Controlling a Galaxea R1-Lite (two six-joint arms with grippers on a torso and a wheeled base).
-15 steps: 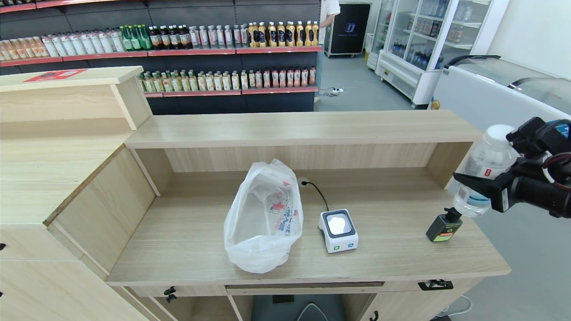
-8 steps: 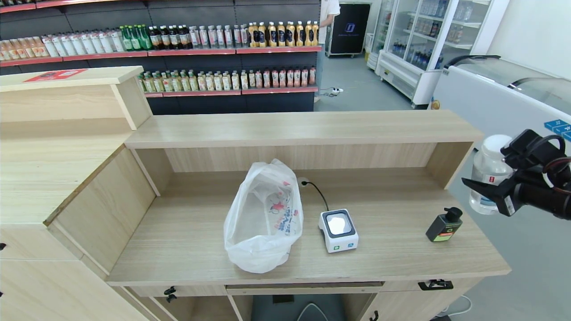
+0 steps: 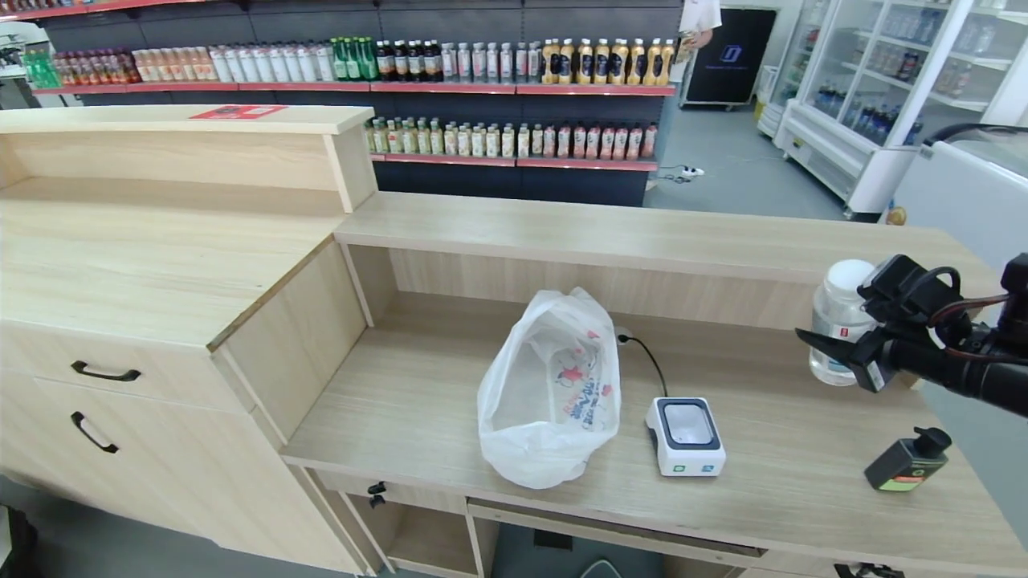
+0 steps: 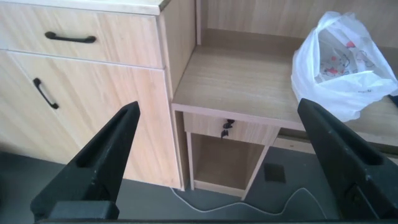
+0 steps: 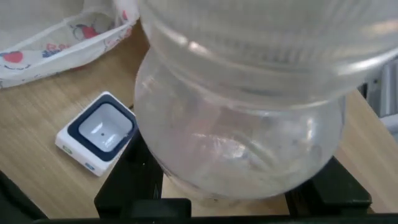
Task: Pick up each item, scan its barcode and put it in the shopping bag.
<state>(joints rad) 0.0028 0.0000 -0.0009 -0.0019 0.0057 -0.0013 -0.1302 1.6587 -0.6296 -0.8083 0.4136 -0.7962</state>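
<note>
No words or numbers can be read. The shopping bag [image 3: 550, 393], just left of the scanner [image 3: 685, 433], has red and blue print. The clear bottle [image 3: 831, 321], right of the scanner, has a small red label. The dark bottle [image 3: 907, 464], farther right, has a green and orange label

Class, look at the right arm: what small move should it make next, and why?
Probably carry the bottle left and down toward the scanner. The right gripper holds it upright above the counter, off to the scanner's right. The scanner's window faces up beside the bag, so scanning likely comes before bagging.
</note>
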